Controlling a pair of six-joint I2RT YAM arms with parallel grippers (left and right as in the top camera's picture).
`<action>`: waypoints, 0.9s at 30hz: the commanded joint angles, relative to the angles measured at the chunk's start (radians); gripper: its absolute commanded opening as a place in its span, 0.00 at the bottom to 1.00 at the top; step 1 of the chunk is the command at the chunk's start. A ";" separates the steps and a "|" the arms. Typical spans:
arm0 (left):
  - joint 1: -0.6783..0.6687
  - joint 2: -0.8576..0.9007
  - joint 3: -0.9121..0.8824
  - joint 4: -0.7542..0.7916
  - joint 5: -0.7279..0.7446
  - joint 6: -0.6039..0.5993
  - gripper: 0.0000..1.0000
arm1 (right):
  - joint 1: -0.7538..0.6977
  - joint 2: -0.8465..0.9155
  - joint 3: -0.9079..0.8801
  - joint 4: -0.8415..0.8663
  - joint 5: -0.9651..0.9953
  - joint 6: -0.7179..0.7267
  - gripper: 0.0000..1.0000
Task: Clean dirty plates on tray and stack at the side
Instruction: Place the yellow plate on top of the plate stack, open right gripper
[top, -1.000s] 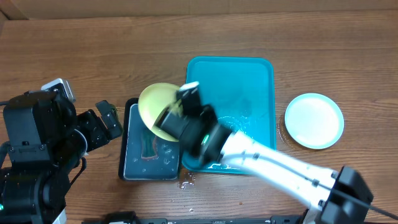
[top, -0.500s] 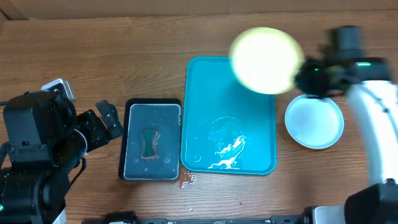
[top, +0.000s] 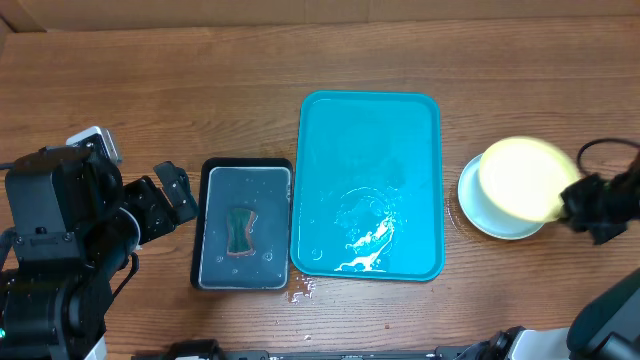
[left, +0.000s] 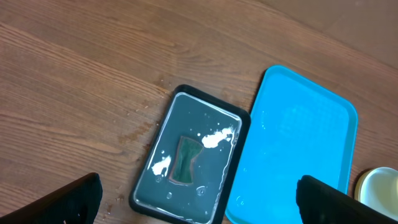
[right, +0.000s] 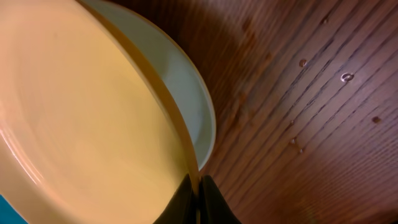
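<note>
My right gripper (top: 578, 200) is shut on the rim of a yellow-green plate (top: 522, 179) and holds it just above the light-blue plate (top: 475, 212), which lies on the wood right of the turquoise tray (top: 420, 130). In the right wrist view the yellow plate (right: 81, 118) fills the left, the blue plate's rim (right: 189, 99) shows behind it, and my fingers (right: 198, 198) pinch the yellow rim. The tray holds only water streaks. My left gripper (left: 196, 202) is open, above the wood left of the black tray (left: 236, 134). Only two plates are in view.
A black rectangular tray (top: 212, 175) with water and a green sponge (top: 240, 232) stands left of the turquoise tray. Water drops lie on the wood near the tray's front left corner (top: 300, 290). The left arm's base (top: 50, 230) is at the far left.
My right gripper carried the yellow-green plate from above the black tray, across the turquoise tray, to just above the light-blue plate at the right. The left arm has not moved.
</note>
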 joint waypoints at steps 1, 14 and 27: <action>0.005 0.003 0.010 0.001 0.000 0.018 1.00 | 0.027 0.005 -0.084 0.074 -0.020 -0.019 0.04; 0.005 0.003 0.010 0.001 0.000 0.018 1.00 | 0.243 -0.227 0.136 -0.019 -0.087 -0.091 0.44; 0.005 0.003 0.010 -0.024 0.007 0.018 1.00 | 0.709 -0.668 0.251 0.048 -0.222 -0.202 1.00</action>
